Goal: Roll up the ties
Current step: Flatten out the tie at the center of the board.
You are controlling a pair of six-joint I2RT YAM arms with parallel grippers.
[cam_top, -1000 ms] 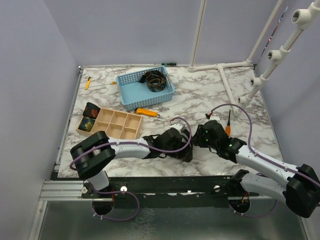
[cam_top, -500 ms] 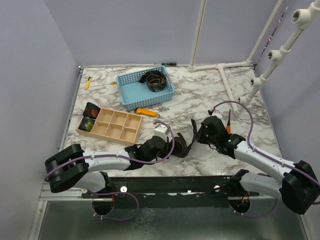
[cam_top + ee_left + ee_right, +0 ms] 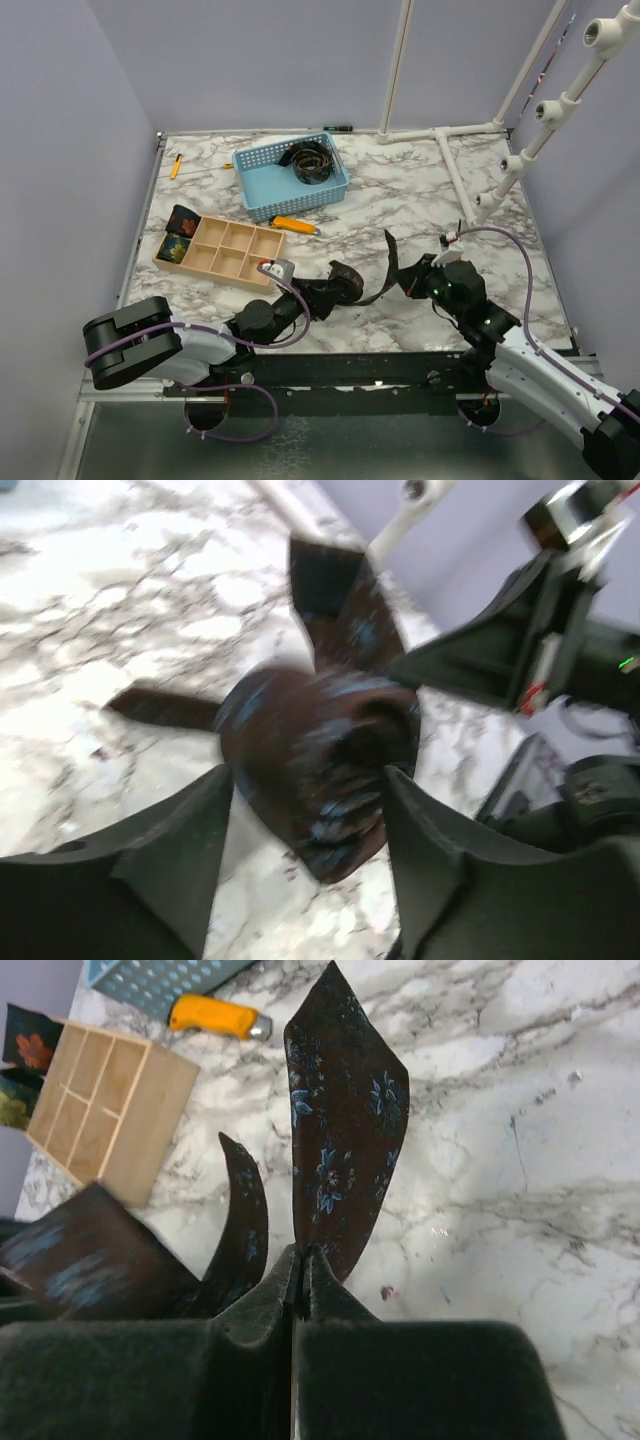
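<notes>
**Left arm** (image 3: 197,345): pale lavender-white tubular links between bulky matte black joint housings (image 3: 128,340). A thin purple cable (image 3: 297,300) loops along it, and a small white block (image 3: 277,268) sits at the wrist.

**Left jaws:** two broad, wedge-shaped matte black fingers (image 3: 150,880).

**Right arm** (image 3: 545,380): the same white links and black housings. A thin purple cable (image 3: 510,241) arches over it, and small green lights (image 3: 438,291) show on the black wrist housing.

**Right jaws:** black fingers (image 3: 420,1380) with a grainy, slightly fuzzy surface.

**Bases:** a black mounting bar (image 3: 340,376) carrying two round silver bolts (image 3: 433,377).
</notes>
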